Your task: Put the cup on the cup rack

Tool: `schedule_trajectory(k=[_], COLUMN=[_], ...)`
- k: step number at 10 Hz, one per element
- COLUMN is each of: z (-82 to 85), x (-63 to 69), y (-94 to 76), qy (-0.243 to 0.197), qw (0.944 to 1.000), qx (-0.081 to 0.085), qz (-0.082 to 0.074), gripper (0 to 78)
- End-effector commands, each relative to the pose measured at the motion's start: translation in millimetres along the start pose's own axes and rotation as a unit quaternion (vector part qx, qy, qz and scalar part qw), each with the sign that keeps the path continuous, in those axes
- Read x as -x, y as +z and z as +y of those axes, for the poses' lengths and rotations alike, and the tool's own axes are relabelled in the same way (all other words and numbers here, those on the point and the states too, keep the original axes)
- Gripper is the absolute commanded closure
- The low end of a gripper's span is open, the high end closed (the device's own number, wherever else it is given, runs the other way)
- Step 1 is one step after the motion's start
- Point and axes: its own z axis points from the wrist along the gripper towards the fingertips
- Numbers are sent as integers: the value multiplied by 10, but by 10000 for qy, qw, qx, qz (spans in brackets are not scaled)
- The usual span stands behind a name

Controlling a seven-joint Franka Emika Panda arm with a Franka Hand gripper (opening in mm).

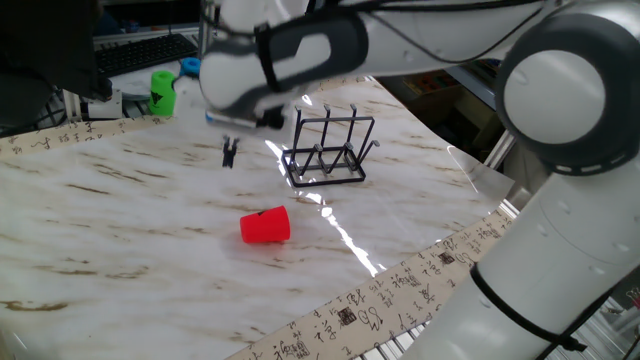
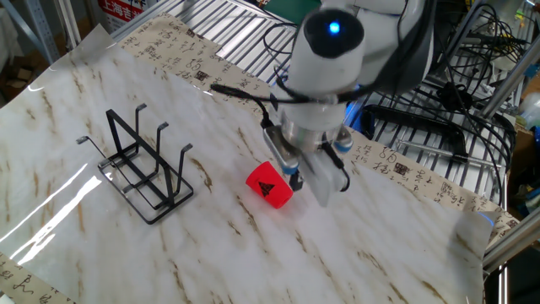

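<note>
The fingers (image 1: 229,153) hang above the table (image 1: 120,230), holding nothing; whether they stand wide or narrow I cannot tell, as they show only as a small dark tip. The red cup (image 1: 265,226) lies on its side nearby, well apart from the black wire cup rack (image 1: 328,150). This looks like the approach step; next the fingers need to be open as they descend around the cup, then close.

Can't make out the end effector (image 1: 229,154) jaw gap, just a small dark blur in one fixed view. From the other side, mostly buried behind its own wrist housing, only a tip (image 2: 294,180) poking out beside the red cup (image 2: 269,185). Green cup (image 1: 163,91) partly covered, blue cup (image 1: 189,69) nearly swallowed by the arm. Bench (image 2: 354,245) cropped at frame edges.
</note>
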Motion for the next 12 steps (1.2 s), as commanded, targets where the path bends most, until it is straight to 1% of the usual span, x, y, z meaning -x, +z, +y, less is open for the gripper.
schedule_trajectory(k=[1,2,4,5,6,9,11,12], z=[-207,-216,-194,-194,-195,-185,-185,-185], x=[-18,-15,-96,-98,-91,-86,-85,-85], y=[940,941,852,844,872,871,871,871], qy=[752,774,843,823,779,944,950,1071], qw=[9960,9961,9959,9960,9962,9948,9948,9935], qx=[138,174,133,132,78,121,119,144], qz=[-453,-395,-300,-308,-377,-355,-357,-359], gripper=[776,776,776,776,776,776,776,776])
